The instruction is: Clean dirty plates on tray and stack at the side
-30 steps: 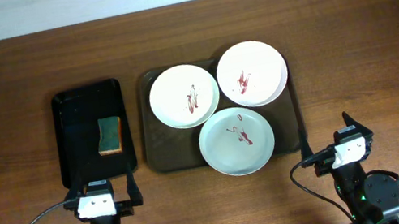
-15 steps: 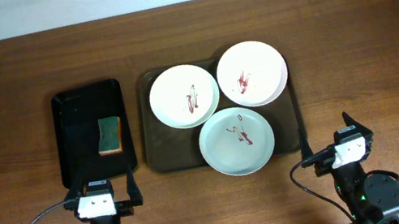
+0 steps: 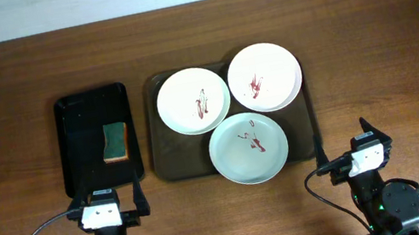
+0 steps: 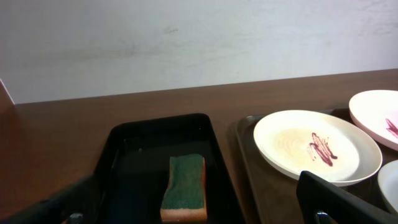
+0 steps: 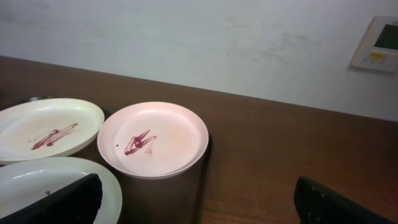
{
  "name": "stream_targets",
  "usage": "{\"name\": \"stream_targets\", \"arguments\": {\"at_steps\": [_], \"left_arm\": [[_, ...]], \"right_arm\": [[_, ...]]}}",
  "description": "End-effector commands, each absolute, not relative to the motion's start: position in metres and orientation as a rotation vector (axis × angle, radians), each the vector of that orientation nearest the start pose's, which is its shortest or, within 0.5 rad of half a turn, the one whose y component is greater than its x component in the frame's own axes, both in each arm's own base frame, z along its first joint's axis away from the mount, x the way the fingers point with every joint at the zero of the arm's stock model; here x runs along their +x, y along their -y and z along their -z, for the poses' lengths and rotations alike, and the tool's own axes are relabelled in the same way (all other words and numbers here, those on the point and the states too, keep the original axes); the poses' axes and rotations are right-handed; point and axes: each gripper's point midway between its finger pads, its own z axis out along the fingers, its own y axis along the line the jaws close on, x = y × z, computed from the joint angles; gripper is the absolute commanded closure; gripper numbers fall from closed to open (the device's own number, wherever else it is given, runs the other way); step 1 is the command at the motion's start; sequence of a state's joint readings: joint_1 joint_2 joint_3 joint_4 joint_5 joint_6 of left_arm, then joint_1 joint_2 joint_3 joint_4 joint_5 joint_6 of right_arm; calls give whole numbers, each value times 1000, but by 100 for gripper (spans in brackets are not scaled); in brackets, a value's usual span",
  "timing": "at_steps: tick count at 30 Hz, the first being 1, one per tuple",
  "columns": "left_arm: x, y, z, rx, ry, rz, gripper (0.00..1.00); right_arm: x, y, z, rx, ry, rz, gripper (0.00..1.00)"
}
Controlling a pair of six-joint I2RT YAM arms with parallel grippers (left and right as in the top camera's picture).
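Overhead, nothing has moved in the last second. All three plates (image 3: pixel 194 101) still lie smeared red on the tray (image 3: pixel 166 155), and none is stacked beside it. The left gripper (image 3: pixel 108 196) and right gripper (image 3: pixel 342 142) wait in front of the tray, both spread wide and empty.

From the left wrist, the sponge (image 4: pixel 185 186) lies untouched in the black tray (image 4: pixel 161 124), left of the tray.

From the right wrist, the smears show plainly, so I judge that cleaning has not begun.
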State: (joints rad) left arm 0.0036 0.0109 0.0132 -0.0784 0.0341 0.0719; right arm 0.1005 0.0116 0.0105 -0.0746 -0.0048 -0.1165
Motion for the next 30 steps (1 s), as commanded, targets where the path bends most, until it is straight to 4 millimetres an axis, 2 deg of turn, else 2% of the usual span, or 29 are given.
{"name": "stream_targets", "arguments": {"at_steps": [1, 23, 27, 30], "left_arm": [[246, 4, -157, 95, -1645, -47, 1], [246, 4, -157, 96, -1645, -47, 1], [246, 12, -168, 133, -1596, -9, 1], [246, 13, -169, 134, -1595, -7, 1]], "right_arm": [[245, -26, -155, -191, -1640, 9, 1], [245, -26, -155, -192, -1640, 8, 1], [245, -26, -156, -191, -1636, 9, 1], [245, -26, -156, -167, -1638, -11, 1]]}}
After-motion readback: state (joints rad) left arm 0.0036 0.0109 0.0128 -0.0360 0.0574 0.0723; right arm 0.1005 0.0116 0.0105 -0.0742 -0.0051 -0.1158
